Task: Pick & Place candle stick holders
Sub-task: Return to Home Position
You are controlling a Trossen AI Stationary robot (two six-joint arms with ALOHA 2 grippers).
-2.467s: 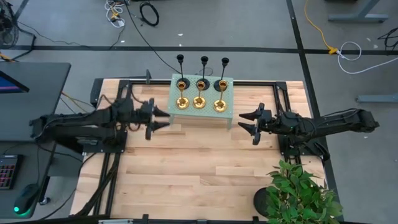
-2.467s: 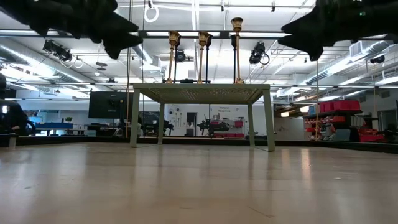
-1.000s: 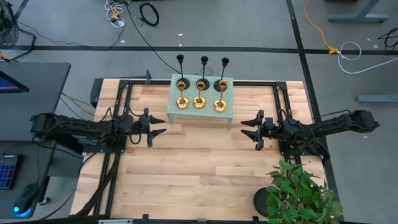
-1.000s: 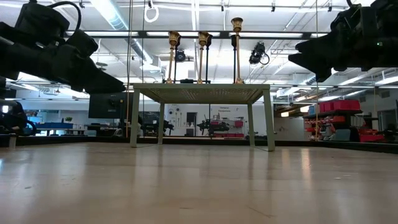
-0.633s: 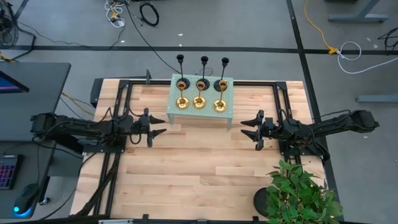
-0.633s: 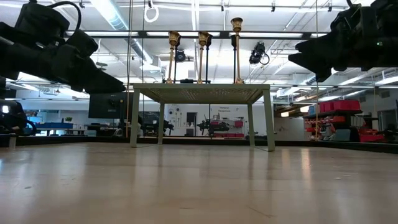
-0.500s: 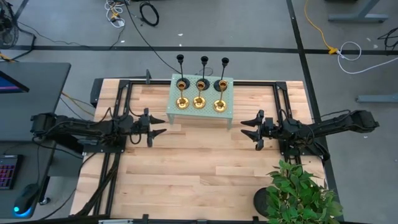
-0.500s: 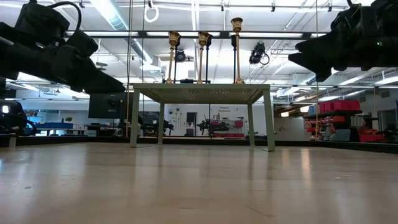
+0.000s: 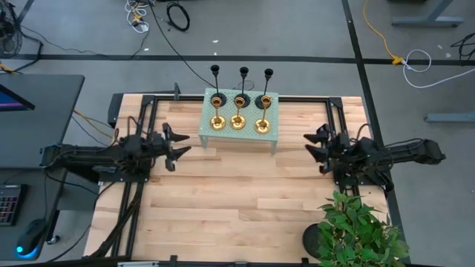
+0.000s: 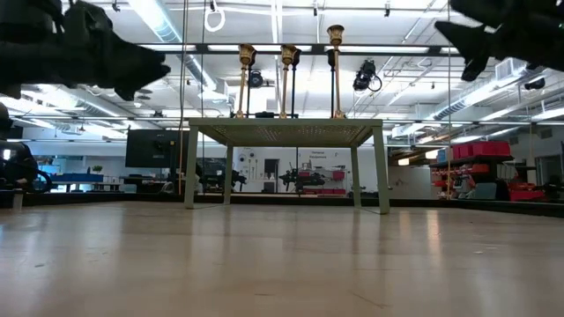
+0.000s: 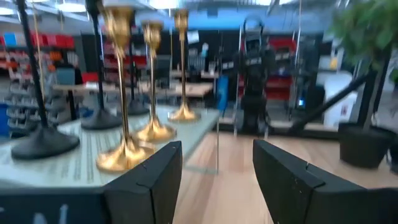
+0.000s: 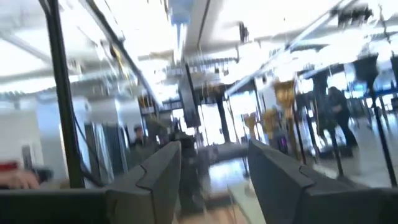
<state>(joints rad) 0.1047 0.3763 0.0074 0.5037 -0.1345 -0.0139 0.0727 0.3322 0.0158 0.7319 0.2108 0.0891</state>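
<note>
Three brass-gold candle stick holders (image 9: 238,122) stand in a row on their round bases on a small pale-green stand (image 9: 272,119) at the table's far middle. Three black holders (image 9: 240,99) stand in a row behind them. The gold ones also show in the low view (image 10: 286,79) and the left wrist view (image 11: 126,99). My left gripper (image 9: 177,140) is open and empty, left of the stand. My right gripper (image 9: 317,146) is open and empty, right of the stand. Both hang above the tabletop.
A green plant in a black pot (image 9: 355,231) stands at the table's near right corner. Black frame rails (image 9: 133,200) run along the table's left and right sides. The stand's legs (image 10: 190,167) rest on the wooden tabletop, with bare wood in front of it.
My left gripper has drawn back toward the table's left edge and come down, turning a little. My right gripper has drawn back toward the table's right edge and risen. Both stay open and empty. The candle stick holders have not moved.
</note>
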